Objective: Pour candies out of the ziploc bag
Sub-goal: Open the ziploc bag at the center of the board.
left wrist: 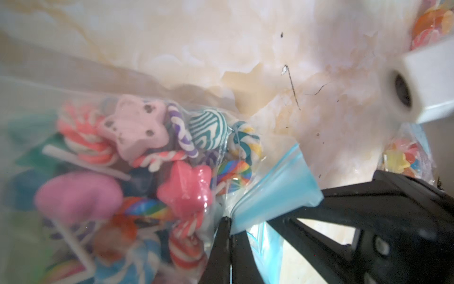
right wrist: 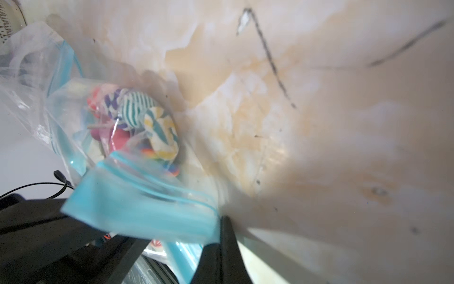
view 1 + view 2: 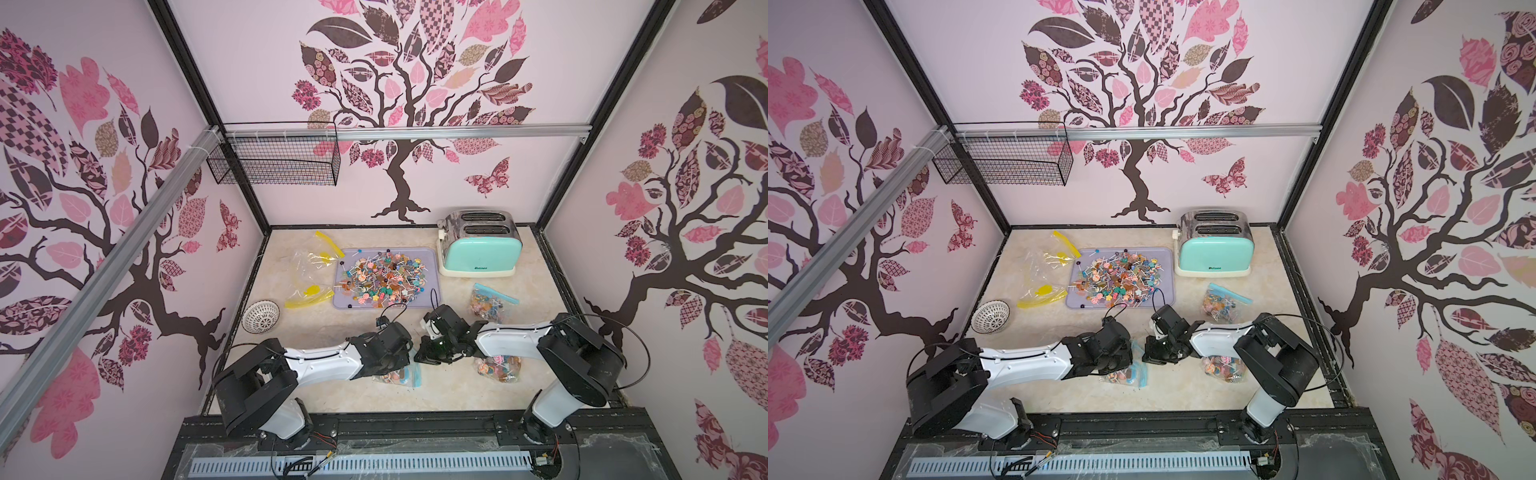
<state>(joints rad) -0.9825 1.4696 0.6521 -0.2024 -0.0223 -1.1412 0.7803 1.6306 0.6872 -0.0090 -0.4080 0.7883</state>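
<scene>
Blue plastic is what both arms have hold of. The left end effector (image 1: 229, 231) is closed tight on the zip strip (image 1: 275, 196) of the ziploc bag (image 3: 395, 377), and the right end effector (image 2: 224, 226) is clamped just as tight on the same strip from the opposite side. The two sets of jaws sit almost nose to nose.

Beside the pinch the bag lies full. Its candies (image 1: 186, 191), stars, swirls and striped lollipops on white sticks, are packed against the clear film, and the belly of the bag rests on the tabletop (image 3: 353, 399) to the left of the two grips, under the left end effector.

I judge this to be the opening step: each side has one lip of the seal. Whether the seal has parted at all I cannot tell. The next move calls for drawing the two grips apart to split the zip, then carrying the bag forward and tipping its mouth down.

The target lies beyond the end effectors, away from the robot's base: a lilac tray (image 3: 424, 255) already heaped with loose candies (image 3: 382, 278). Off to the left end effector's side, beside the tray, lie empty yellow-zipped bags (image 3: 309, 270). On the right end effector's side, another full bag (image 3: 498, 368) lies under the forearm and a third full bag (image 3: 490, 305) lies further out.
</scene>
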